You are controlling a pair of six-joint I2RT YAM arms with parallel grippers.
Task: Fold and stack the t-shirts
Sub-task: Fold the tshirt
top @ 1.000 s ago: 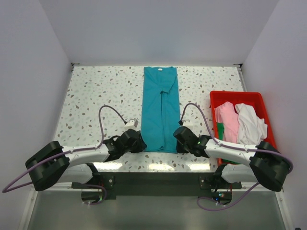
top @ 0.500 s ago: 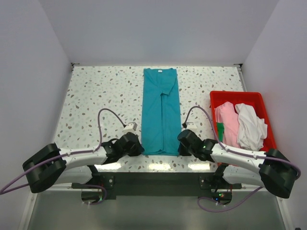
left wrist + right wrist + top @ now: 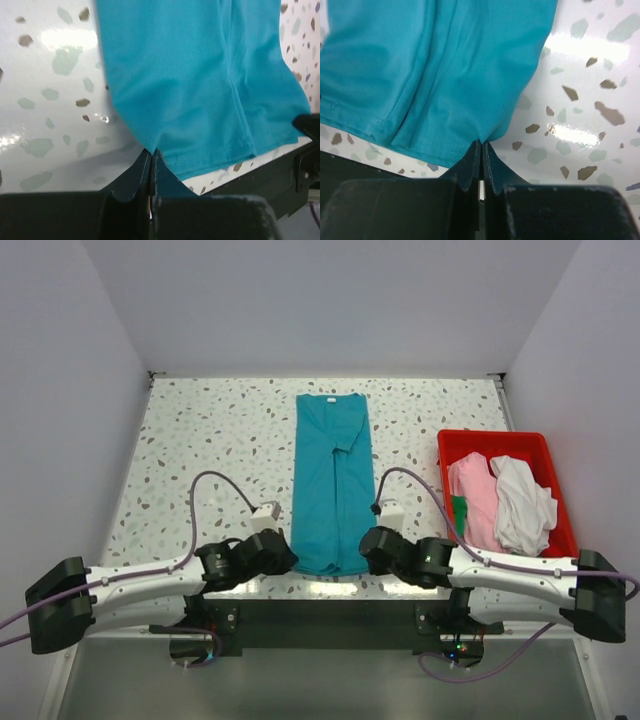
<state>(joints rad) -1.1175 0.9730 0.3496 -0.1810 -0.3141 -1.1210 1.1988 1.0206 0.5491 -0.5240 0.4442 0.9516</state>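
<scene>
A teal t-shirt [image 3: 330, 480], folded into a long strip, lies down the middle of the speckled table [image 3: 200, 440], its hem at the near edge. My left gripper [image 3: 283, 552] is shut on the hem's left corner [image 3: 150, 145]. My right gripper [image 3: 367, 550] is shut on the hem's right corner [image 3: 485, 137]. Both corners are pinched between the fingertips, just above the table. Pink [image 3: 474, 490], white [image 3: 522, 502] and green [image 3: 459, 512] t-shirts lie crumpled in the red bin [image 3: 495, 439].
The red bin stands at the table's right side. The table's near edge [image 3: 260, 155] and the dark frame below it lie right under the hem. Purple cables [image 3: 215, 480] loop above each wrist.
Both grippers have moved toward the near edge with the hem, dragging the teal shirt toward me. The arms have stretched out lower and flatter.
</scene>
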